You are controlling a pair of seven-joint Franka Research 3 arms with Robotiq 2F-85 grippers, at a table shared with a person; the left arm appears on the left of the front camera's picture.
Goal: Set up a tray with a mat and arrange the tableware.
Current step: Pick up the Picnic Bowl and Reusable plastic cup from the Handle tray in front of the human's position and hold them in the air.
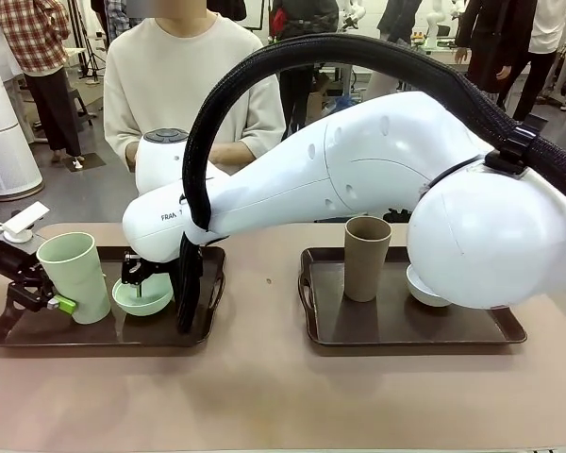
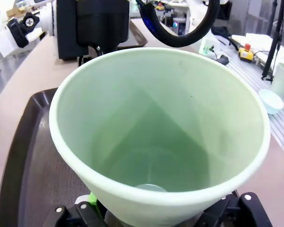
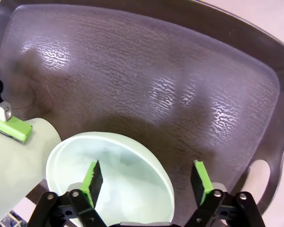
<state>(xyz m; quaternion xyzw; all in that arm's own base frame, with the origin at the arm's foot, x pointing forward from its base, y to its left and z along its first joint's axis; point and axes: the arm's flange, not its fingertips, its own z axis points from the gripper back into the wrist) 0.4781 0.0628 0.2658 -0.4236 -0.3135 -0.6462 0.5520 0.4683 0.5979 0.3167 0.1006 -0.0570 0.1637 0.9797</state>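
Note:
A mint green tumbler (image 1: 74,274) stands tilted at the left of the left tray (image 1: 19,335). My left gripper (image 1: 71,300) straddles its lower part, one green pad against its wall. The left wrist view looks down into the tumbler (image 2: 161,142). Beside it sits a mint green bowl (image 1: 141,300). My right arm reaches across to it, and the right gripper (image 3: 146,182) stands open over the bowl's (image 3: 118,165) rim, one pad inside and one outside. This tray has a rippled, glossy bottom. A tan-brown tumbler (image 1: 366,257) and a white bowl (image 1: 423,288) sit on the right tray (image 1: 396,330).
A person in a cream sweater (image 1: 189,85) stands at the table's far side behind the left tray. My right arm's bulky white link (image 1: 358,170) and black cable sleeve span the middle and partly hide the white bowl. Bare tabletop (image 1: 264,387) lies in front of both trays.

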